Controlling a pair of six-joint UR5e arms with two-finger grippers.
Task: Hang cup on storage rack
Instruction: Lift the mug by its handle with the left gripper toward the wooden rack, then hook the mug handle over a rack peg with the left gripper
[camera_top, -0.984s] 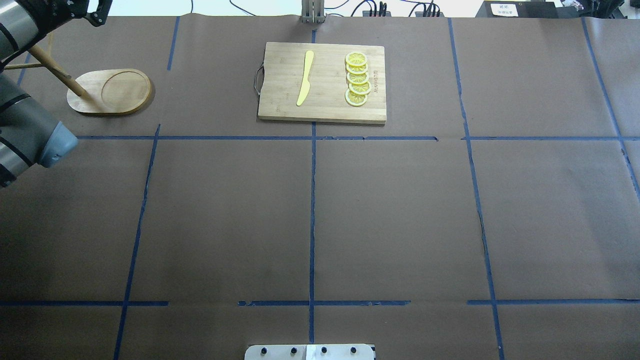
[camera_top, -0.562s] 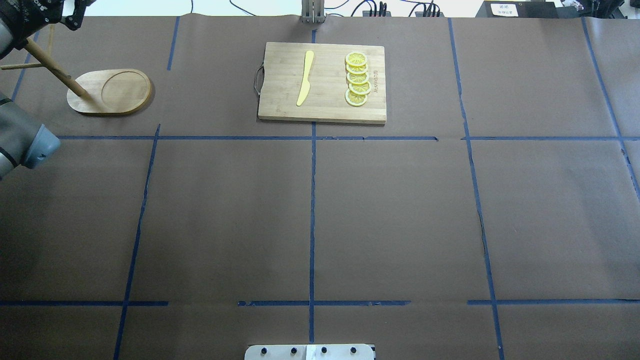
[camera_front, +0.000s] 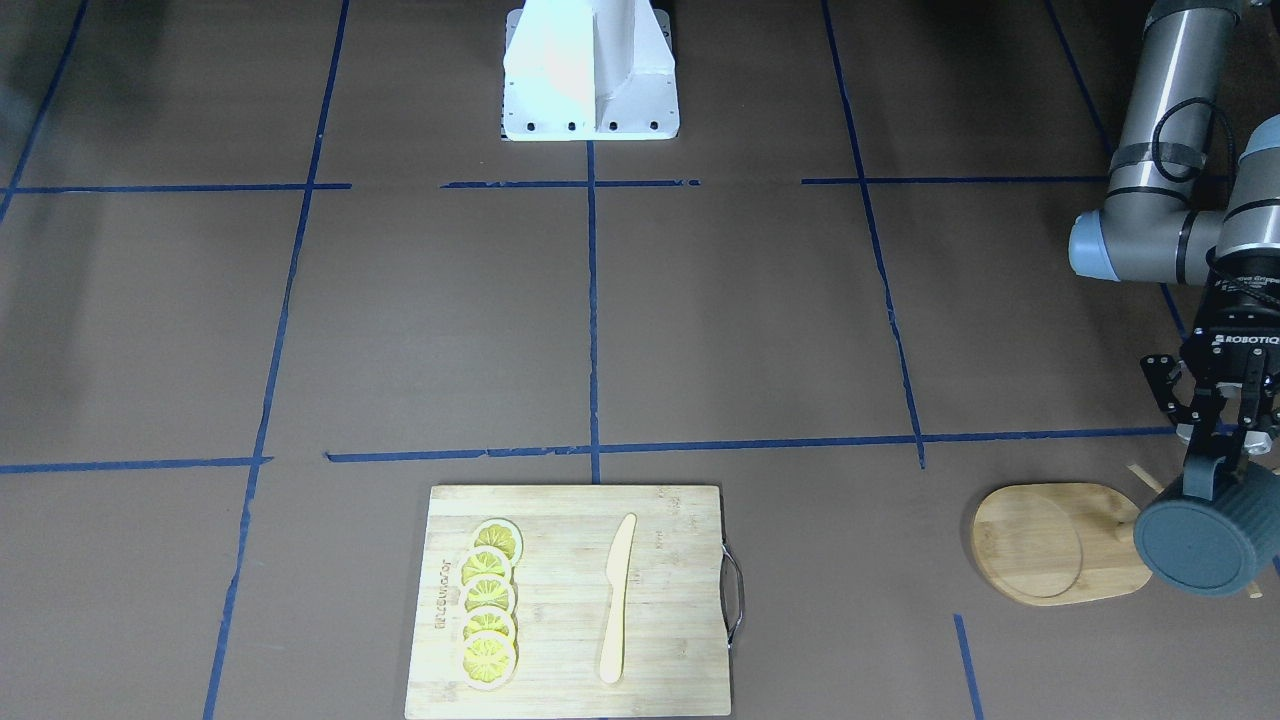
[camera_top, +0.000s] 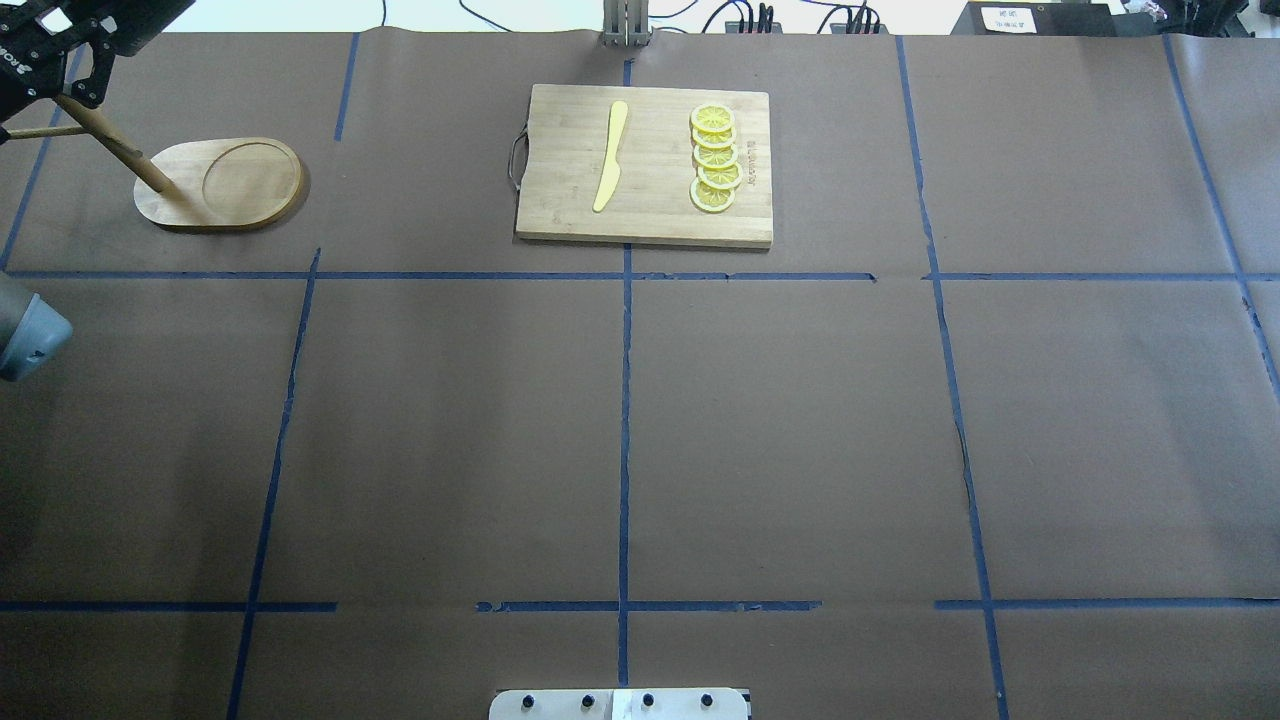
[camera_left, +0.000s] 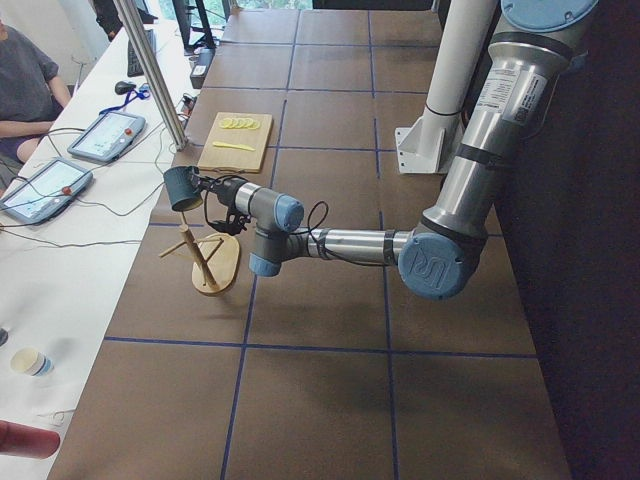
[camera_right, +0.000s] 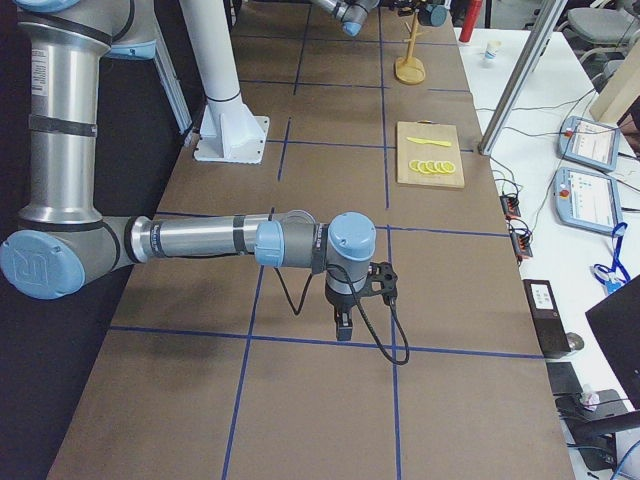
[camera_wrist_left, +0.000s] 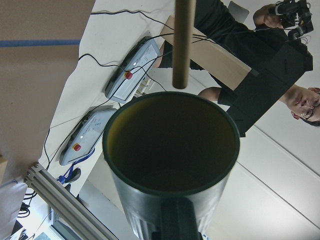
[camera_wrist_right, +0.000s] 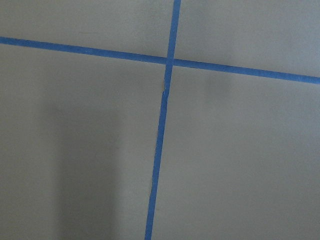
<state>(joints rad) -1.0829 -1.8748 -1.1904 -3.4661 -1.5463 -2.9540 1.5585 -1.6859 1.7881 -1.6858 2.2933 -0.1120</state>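
Cutting board (camera_front: 570, 600) unused. Rack (camera_front: 1050, 545) at the table's end. Cup (camera_front: 1205, 545) in the air, turned upside down over the rack, with left gripper (camera_front: 1215, 470) pinching it. Step: aligning. Next: lower open mouth over a peg, then release. Right gripper (camera_right: 343, 325): open, empty.

Cutting board (camera_top: 655, 195) holds lemon slices (camera_top: 714, 158), yellow knife (camera_top: 611, 155).

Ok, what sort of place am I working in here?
Probably a robot lab bench, not a kitchen: the table is papered brown with a blue tape grid, teach pendants lie on the white side bench, and a person sits by them.
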